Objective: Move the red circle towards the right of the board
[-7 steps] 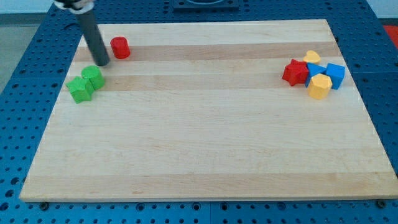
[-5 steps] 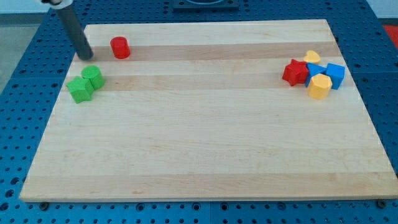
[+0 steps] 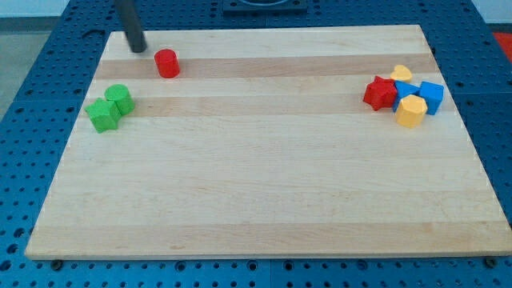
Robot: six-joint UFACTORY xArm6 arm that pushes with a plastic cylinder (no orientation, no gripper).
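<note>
The red circle (image 3: 166,63), a short red cylinder, stands on the wooden board (image 3: 264,184) near the view's top left. My tip (image 3: 139,49) is at the board's top-left corner, a little up and left of the red circle, with a small gap between them. The dark rod rises out of the view's top edge.
Two green blocks (image 3: 110,107) sit together at the view's left edge, below the red circle. At the view's right is a cluster: a red star-like block (image 3: 379,92), two blue blocks (image 3: 430,96), a yellow heart (image 3: 401,74) and a yellow block (image 3: 410,111).
My tip moved from beside the green blocks up to the board's top-left corner. The red circle shifted a little to the right and down.
</note>
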